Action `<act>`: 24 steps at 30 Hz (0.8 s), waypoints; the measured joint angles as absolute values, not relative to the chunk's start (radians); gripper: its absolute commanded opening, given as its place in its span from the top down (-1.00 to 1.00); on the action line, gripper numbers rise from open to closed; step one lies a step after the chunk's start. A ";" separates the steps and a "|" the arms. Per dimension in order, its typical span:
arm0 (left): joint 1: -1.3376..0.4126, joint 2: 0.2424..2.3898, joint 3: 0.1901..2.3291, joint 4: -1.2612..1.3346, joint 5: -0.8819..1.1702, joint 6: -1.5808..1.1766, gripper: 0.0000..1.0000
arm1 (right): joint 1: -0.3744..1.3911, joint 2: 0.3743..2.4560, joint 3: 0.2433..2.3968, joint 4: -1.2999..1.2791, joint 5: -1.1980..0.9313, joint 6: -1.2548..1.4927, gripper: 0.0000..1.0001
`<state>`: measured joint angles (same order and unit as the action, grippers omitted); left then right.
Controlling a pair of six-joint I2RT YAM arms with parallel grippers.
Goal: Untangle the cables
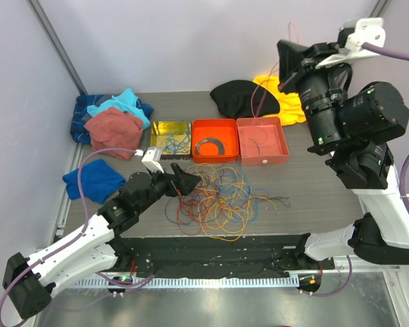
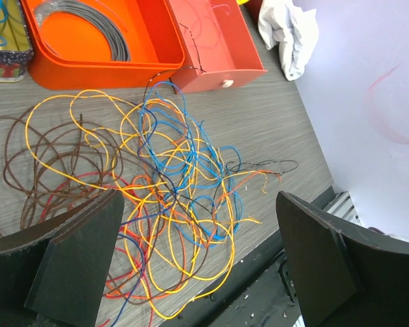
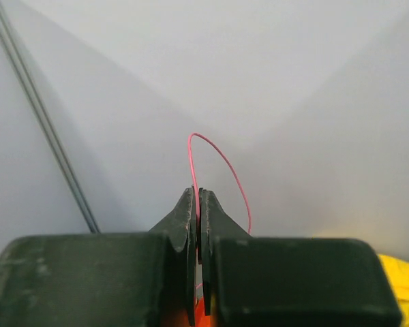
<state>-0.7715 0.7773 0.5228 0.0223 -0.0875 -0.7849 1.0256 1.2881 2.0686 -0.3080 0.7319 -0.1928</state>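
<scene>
The cables point(image 1: 218, 199) lie in a loose tangle of yellow, orange, blue, red and dark wires on the table's front middle. My left gripper point(image 1: 180, 178) is open and empty well above the tangle's left edge. In the left wrist view the tangle point(image 2: 170, 184) spreads between and beyond my two dark fingers point(image 2: 82, 259). My right gripper point(image 1: 286, 65) is raised high at the back right. It is shut on one thin red wire point(image 3: 218, 160), which loops above the fingertips point(image 3: 188, 204). In the top view the wire point(image 1: 255, 105) hangs down toward the red tray.
A yellow tin point(image 1: 170, 136) with wires, an orange tray point(image 1: 215, 129) holding a grey cable coil, and a red tray point(image 1: 262, 155) stand in a row behind the tangle. Cloths lie at the back and left: black point(image 1: 242, 97), yellow point(image 1: 290, 102), red point(image 1: 116, 129), blue point(image 1: 95, 178).
</scene>
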 measured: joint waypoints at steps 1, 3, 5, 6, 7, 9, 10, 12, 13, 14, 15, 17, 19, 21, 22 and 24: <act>-0.772 0.777 0.517 0.034 -0.085 -0.785 -1.00 | 1.026 1.302 2.093 -0.275 0.737 -0.218 0.99; -0.772 0.777 0.502 0.060 -0.080 -0.785 -1.00 | 1.026 1.318 2.120 -0.217 0.750 -0.262 0.99; -0.773 0.781 0.490 0.097 -0.070 -0.784 -0.99 | 1.026 1.327 2.130 -0.171 0.759 -0.288 0.99; -0.775 0.786 0.487 0.116 -0.066 -0.783 -1.00 | 1.026 1.330 2.130 -0.157 0.761 -0.295 0.99; -0.778 0.795 0.485 0.141 -0.059 -0.780 -0.99 | 1.026 1.336 2.131 -0.141 0.762 -0.302 0.99; -0.791 0.823 0.484 0.191 -0.047 -0.774 -0.99 | 1.026 1.349 2.134 -0.121 0.761 -0.310 0.98; -0.796 0.835 0.484 0.209 -0.041 -0.772 -0.99 | 1.026 1.356 2.134 -0.117 0.762 -0.314 0.99; -0.808 0.867 0.485 0.232 -0.029 -0.771 -0.99 | 1.025 1.372 2.125 -0.102 0.765 -0.329 0.99; -0.812 0.876 0.485 0.236 -0.025 -0.770 -1.00 | 1.023 1.377 2.114 -0.091 0.768 -0.339 0.99; -0.813 0.883 0.485 0.236 -0.023 -0.771 -1.00 | 1.015 1.381 2.098 -0.083 0.772 -0.345 0.99; -0.815 0.886 0.485 0.236 -0.021 -0.772 -1.00 | 1.006 1.385 2.082 -0.077 0.773 -0.349 0.98; -0.816 0.879 0.484 0.235 -0.021 -0.773 -1.00 | 0.962 1.399 2.057 -0.075 0.768 -0.345 0.99; -0.816 0.854 0.476 0.231 -0.022 -0.774 -0.99 | 0.902 1.417 2.043 -0.078 0.758 -0.328 0.99; -0.816 0.799 0.457 0.211 -0.026 -0.775 -1.00 | 0.827 1.441 2.036 -0.088 0.743 -0.293 0.99; -0.816 0.766 0.447 0.200 -0.029 -0.776 -1.00 | 0.789 1.454 2.035 -0.096 0.736 -0.274 0.99; -0.816 0.692 0.428 0.168 -0.040 -0.778 -0.99 | 0.730 1.478 2.034 -0.110 0.719 -0.235 0.99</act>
